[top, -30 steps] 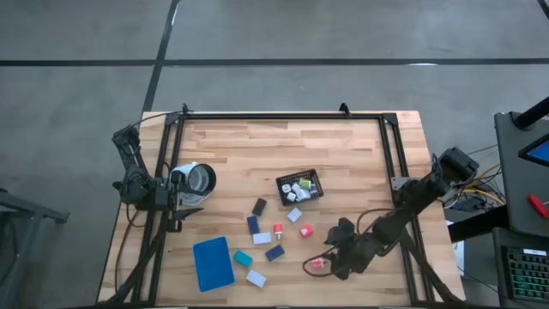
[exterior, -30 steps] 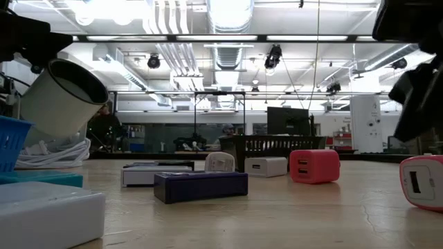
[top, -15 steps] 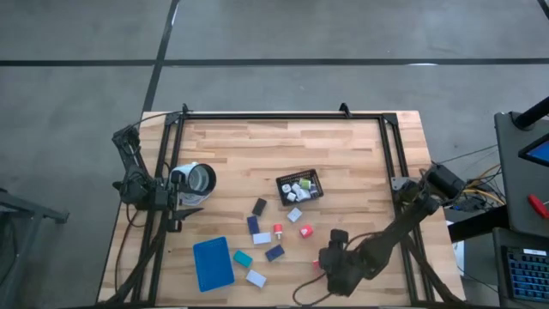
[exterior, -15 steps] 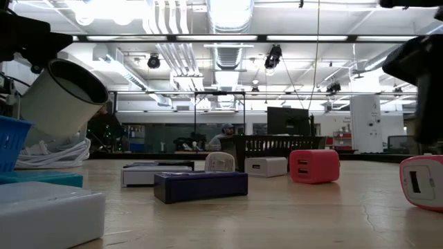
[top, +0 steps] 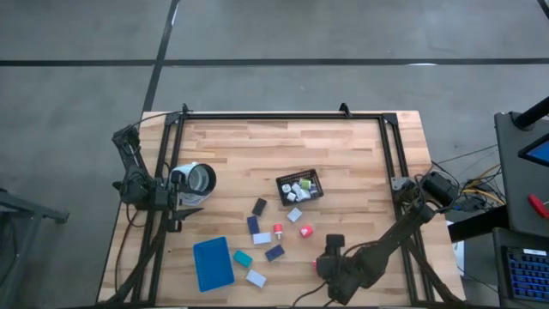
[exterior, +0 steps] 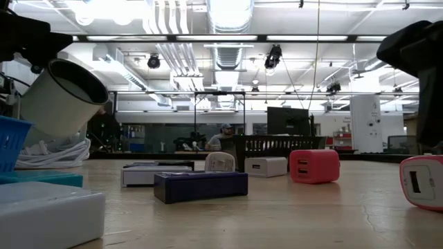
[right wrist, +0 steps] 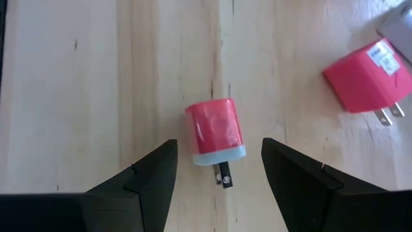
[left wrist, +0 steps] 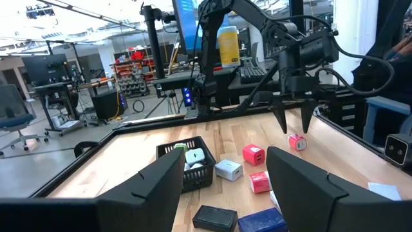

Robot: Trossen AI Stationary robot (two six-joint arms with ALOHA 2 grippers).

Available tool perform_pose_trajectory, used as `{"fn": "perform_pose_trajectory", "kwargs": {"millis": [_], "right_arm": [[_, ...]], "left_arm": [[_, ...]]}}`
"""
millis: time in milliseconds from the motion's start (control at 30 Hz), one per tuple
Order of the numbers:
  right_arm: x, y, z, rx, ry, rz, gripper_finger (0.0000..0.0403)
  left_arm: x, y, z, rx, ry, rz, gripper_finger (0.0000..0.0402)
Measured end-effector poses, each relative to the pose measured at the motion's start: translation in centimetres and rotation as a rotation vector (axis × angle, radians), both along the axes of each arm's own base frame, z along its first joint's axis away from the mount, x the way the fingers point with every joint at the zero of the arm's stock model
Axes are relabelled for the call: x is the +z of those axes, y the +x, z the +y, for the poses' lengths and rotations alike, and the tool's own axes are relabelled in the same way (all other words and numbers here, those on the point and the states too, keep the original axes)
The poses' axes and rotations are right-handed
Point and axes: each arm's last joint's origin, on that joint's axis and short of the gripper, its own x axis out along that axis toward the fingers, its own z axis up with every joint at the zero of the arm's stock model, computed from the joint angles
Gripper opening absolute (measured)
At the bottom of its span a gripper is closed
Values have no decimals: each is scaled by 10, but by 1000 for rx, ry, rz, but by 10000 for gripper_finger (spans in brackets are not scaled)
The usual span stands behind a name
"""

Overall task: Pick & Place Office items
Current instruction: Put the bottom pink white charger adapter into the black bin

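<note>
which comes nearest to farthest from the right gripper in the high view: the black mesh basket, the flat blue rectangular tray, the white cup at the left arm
Measured from the right gripper, open over a small red charger near the front edge:
1. Black mesh basket, mid-table, holding small pieces.
2. Flat blue rectangular tray, front left of the table.
3. White cup, far left side, by the waiting left gripper.

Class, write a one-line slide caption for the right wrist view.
Open right gripper poised above a small red charger plug lying on the wooden table, a second red charger nearby.
</note>
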Motion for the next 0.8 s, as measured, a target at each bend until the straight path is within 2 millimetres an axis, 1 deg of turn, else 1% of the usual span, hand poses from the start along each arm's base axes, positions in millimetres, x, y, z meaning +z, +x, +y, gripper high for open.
{"fn": "perform_pose_trajectory", "kwargs": {"millis": [167,500,667,800], "right_arm": [[0,3,-2,15,0,-2,221],[-2,18,-14,20,55,25,221],[-3,19,-15,30,92,43,221],[-8,19,-16,37,123,52,221]], "left_arm": [[0,0,0,0,0,0,225],[0,0,0,0,0,0,225],[0,0,0,0,0,0,225],[0,0,0,1,0,0,225]]}}
